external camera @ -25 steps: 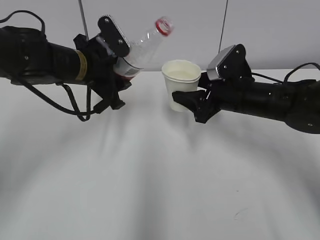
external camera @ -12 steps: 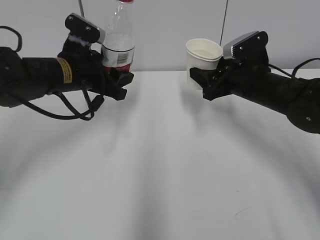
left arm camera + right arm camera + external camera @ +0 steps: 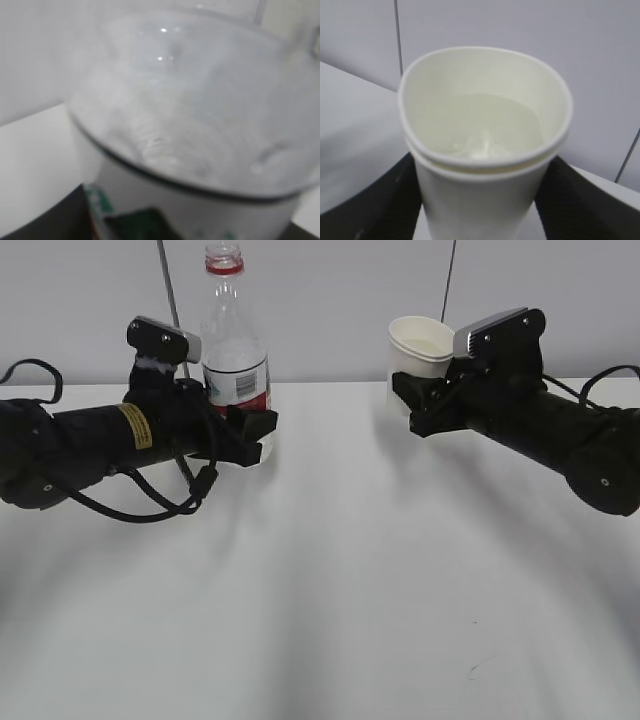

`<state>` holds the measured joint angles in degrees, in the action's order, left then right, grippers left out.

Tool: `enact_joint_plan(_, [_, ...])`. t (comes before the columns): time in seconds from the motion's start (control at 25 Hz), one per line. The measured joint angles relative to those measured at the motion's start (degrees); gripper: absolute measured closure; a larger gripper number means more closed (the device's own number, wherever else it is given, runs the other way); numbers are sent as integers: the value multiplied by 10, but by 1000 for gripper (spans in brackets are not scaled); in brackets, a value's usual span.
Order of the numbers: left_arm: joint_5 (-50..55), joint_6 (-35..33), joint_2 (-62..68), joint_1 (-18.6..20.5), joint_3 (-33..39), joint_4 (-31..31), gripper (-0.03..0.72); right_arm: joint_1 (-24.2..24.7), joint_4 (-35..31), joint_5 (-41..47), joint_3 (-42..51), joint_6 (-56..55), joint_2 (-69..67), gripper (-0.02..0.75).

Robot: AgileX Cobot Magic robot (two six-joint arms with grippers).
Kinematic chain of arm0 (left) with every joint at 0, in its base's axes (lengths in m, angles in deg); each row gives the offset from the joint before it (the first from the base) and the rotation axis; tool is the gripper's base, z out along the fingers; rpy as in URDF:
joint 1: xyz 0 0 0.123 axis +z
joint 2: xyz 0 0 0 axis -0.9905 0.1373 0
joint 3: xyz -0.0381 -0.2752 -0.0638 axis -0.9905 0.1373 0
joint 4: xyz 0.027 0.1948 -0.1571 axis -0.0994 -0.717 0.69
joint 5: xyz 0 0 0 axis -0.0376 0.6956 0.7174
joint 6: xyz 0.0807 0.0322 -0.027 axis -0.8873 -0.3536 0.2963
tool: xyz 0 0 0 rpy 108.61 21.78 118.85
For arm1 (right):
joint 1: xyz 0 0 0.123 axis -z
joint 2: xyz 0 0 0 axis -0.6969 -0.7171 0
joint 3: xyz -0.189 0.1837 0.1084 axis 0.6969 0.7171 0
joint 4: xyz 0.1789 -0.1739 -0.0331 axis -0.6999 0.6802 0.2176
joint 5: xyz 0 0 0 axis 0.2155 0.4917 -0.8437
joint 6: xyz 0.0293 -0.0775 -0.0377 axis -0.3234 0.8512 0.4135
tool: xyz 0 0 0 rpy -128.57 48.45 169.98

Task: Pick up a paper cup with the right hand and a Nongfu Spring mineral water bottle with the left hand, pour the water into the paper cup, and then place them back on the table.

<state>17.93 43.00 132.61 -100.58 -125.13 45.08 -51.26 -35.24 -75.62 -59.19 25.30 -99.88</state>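
Barcode lines show on the red-and-white label of the tall clear plastic water bottle (image 3: 234,350), though no brand lettering is legible; it stands upright, capless, red neck ring on top, clenched in the left black tool (image 3: 243,432) above the white table (image 3: 330,580). Well apart, the right black tool (image 3: 420,400) grasps the small off-white paper cup (image 3: 418,358), upright, with water inside (image 3: 485,127).

No legible text anywhere.
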Motion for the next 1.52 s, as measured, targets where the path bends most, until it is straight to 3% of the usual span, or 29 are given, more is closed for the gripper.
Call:
enact_joint_plan(0.6, [-66,-2,91,2,0,2,305,0,-4,-75,2,31,-124,248])
enact_joint_plan(1.32, [-100,-7,127,2,0,-6,305,0,-15,-141,2,79,-181,248])
enact_joint_plan(1.4, [-100,-11,127,2,0,-12,302,0,-16,-141,2,79,-181,213])
enact_joint_plan(1.52, [-97,-15,127,3,0,-27,235,0,-17,-142,2,79,-182,106])
